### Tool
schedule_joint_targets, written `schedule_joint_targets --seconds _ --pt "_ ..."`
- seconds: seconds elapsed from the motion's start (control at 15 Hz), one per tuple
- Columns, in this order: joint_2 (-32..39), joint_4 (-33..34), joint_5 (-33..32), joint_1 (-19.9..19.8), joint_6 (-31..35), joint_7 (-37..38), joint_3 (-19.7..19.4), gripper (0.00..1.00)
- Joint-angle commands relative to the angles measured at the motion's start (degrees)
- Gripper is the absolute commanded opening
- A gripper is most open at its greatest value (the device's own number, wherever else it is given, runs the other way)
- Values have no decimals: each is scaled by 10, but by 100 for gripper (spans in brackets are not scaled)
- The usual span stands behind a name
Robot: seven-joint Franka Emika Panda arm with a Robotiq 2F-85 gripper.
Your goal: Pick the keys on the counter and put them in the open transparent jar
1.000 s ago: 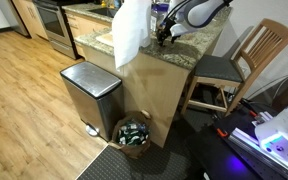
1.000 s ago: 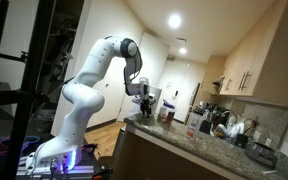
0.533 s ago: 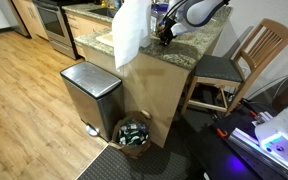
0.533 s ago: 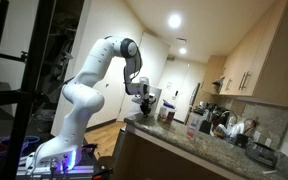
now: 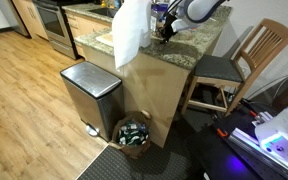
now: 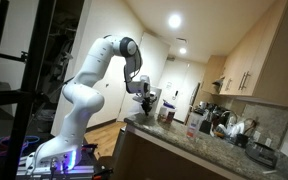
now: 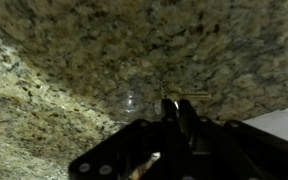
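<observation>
In the wrist view the keys [image 7: 189,96] lie on the speckled granite counter [image 7: 64,60]. A ring [image 7: 130,101] sticks out to the left of my fingertips and a brass key to the right. My gripper [image 7: 175,108] comes in from the bottom edge and is shut on the middle of the bunch. In both exterior views the gripper [image 5: 166,30] [image 6: 144,97] points down at the counter's end. The open transparent jar [image 6: 167,111], with a dark band at its top, stands on the counter just beyond the gripper. It does not show in the wrist view.
A tall white bag [image 5: 132,30] stands on the counter beside the gripper. Below the counter are a steel bin [image 5: 89,92] and a brown paper bag [image 5: 134,132], with a wooden chair [image 5: 249,60] to one side. Bottles and appliances [image 6: 229,128] crowd the counter's far part.
The jaws have closed from wide open onto the keys. The arm has hardly moved over the counter's end.
</observation>
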Motion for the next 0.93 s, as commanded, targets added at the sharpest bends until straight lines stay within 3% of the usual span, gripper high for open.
schedule_joint_targets --seconds 0.0,0.27,0.33,0.53,0.6,0.73,0.87 --pt "1 1 -18 -6 -10 48 2 0" --pt "5 2 -32 -7 10 126 3 0" --pt "9 -3 1 -14 40 119 13 0" --pt "18 -2 1 0 99 173 -3 0" --pt "-93 -98 16 -22 104 146 -8 0" --pt "-120 -118 5 -20 104 174 -23 0" --pt "-185 -151 -2 -27 61 185 -37 0"
